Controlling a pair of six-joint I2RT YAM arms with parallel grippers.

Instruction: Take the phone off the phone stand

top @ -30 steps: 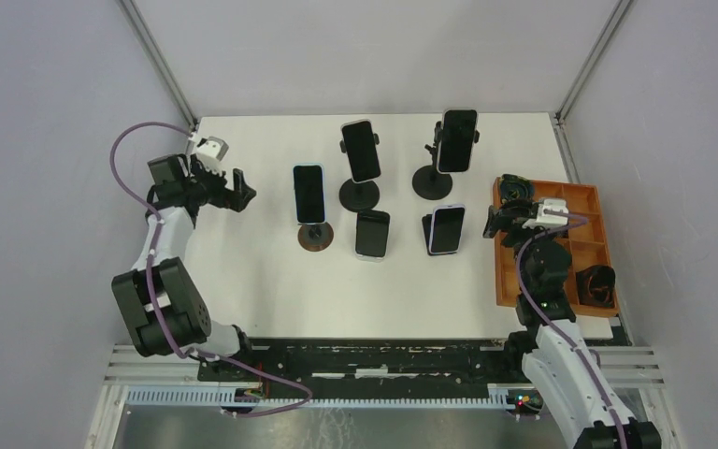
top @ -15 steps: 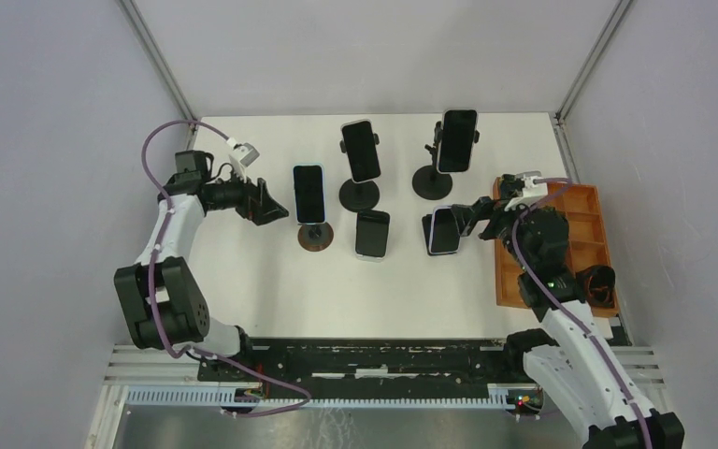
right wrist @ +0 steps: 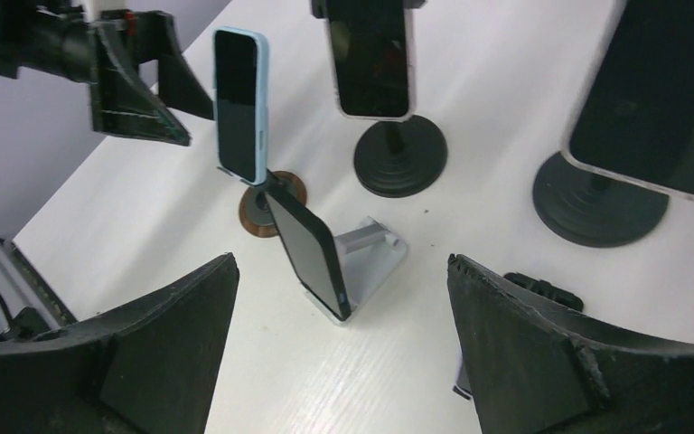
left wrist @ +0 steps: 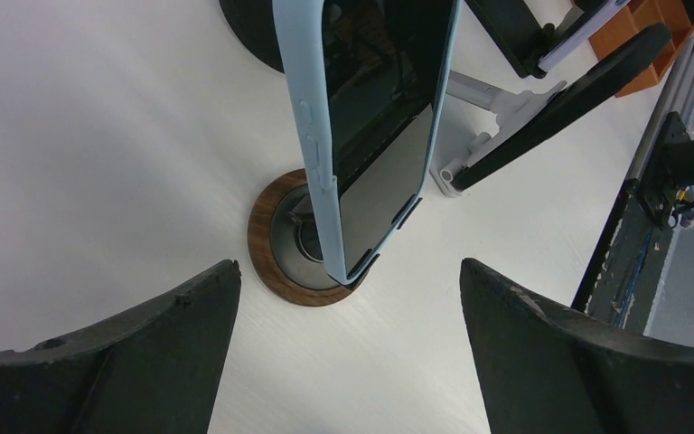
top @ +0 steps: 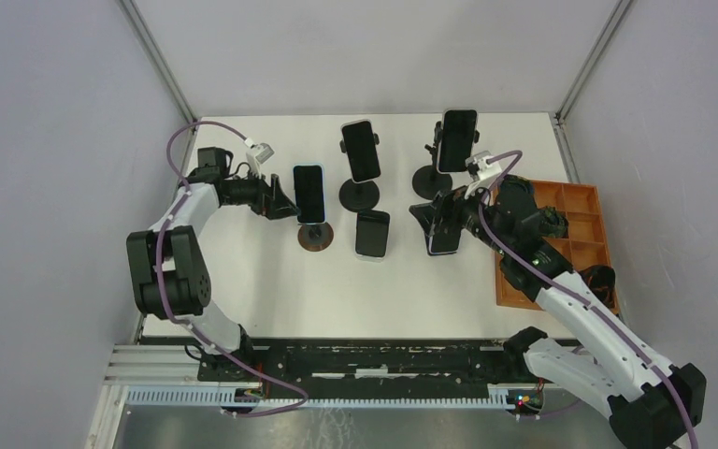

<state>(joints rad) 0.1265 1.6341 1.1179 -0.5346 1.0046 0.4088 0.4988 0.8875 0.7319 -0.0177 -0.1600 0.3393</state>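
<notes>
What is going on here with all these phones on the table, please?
Two robot arms are working at a white table holding five phones on stands. The left gripper is open and faces the light-blue-cased phone standing on the round wooden-based stand, without touching it. The right gripper, also open, is high above the table, pointing toward the dark phone at the front middle. No phone has been lifted off yet.

Left hand point(top: 282, 199) and right hand point(top: 433, 223), both agape.
</notes>
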